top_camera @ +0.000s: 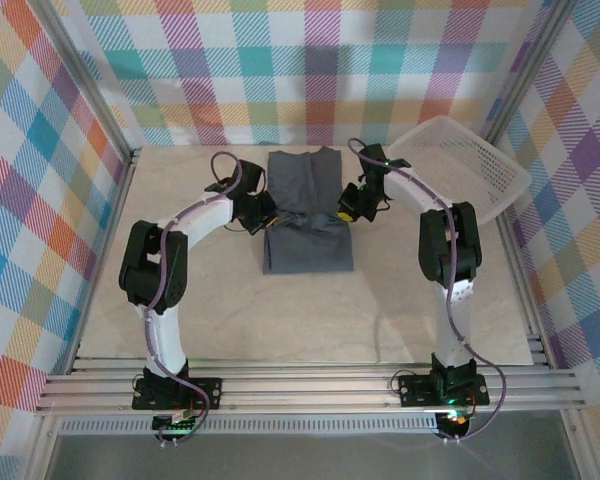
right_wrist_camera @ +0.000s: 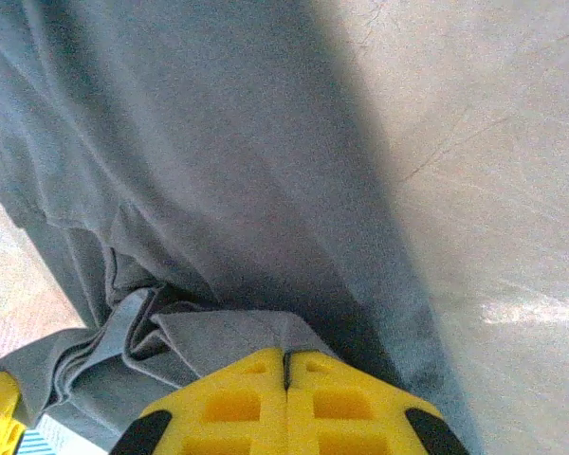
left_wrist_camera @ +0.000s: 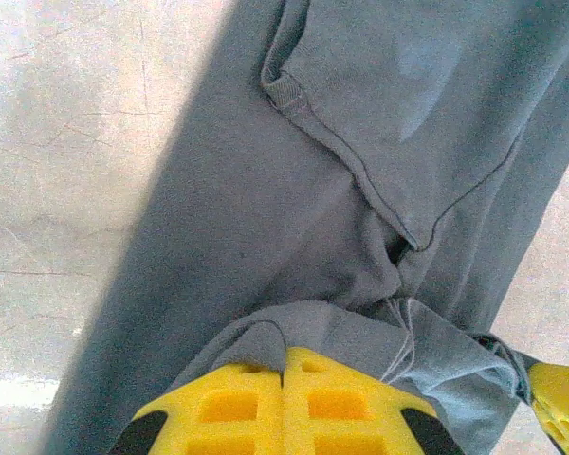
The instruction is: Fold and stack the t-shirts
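Note:
A dark slate-grey t-shirt [top_camera: 308, 215] lies in the middle of the table, partly folded into a long strip running away from the arms. My left gripper [top_camera: 263, 212] is at its left edge, shut on a fold of the cloth [left_wrist_camera: 266, 332]; the yellow fingers [left_wrist_camera: 237, 403] meet with cloth pinched between them. My right gripper [top_camera: 346, 205] is at the right edge, shut on another fold of the t-shirt [right_wrist_camera: 237, 332], its yellow fingers [right_wrist_camera: 341, 408] closed. A sleeve hem [left_wrist_camera: 294, 95] lies on top in the left wrist view.
A white plastic mesh basket [top_camera: 460, 165] leans at the back right corner against the checked wall. Bare beige table [top_camera: 400, 310] spreads in front of the shirt and to both sides. Aluminium rails [top_camera: 310, 385] run along the near edge.

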Tool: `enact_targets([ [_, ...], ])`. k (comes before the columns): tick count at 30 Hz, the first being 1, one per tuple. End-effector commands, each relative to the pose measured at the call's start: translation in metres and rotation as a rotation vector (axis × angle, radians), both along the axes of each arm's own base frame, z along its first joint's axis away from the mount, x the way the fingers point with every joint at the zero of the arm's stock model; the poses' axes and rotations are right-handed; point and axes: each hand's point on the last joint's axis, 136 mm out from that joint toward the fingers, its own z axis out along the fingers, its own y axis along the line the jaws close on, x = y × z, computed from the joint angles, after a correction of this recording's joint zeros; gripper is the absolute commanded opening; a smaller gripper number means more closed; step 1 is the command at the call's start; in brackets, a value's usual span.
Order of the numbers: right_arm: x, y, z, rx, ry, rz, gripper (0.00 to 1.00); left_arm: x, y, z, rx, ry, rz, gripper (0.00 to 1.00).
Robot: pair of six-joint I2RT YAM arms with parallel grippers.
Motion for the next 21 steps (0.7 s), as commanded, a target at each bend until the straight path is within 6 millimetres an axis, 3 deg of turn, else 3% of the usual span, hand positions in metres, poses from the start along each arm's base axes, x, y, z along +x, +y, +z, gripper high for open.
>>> enact_targets([
  [1,0.000,-0.005,-0.007,-0.002,0.035,0.005,0.11,0.010,0.012,-0.003,0.061,0.008,-0.008,0.23],
  [4,-0.002,-0.004,0.001,0.014,0.023,0.030,0.34,0.005,0.021,0.004,0.097,0.004,0.015,0.44],
  [7,-0.009,-0.010,0.026,0.002,-0.029,0.047,0.46,-0.014,0.033,0.015,0.144,0.013,0.053,0.52],
  [10,-0.025,-0.017,0.046,0.012,-0.062,0.047,0.52,-0.046,0.046,0.018,0.172,0.036,0.123,0.66],
  [16,-0.076,-0.020,0.046,0.087,-0.039,0.033,0.56,-0.109,0.060,0.007,0.181,0.097,0.183,0.68],
  [21,-0.114,0.001,0.042,0.190,-0.048,0.118,0.57,-0.145,0.056,0.002,0.073,0.141,0.176,0.68],
])
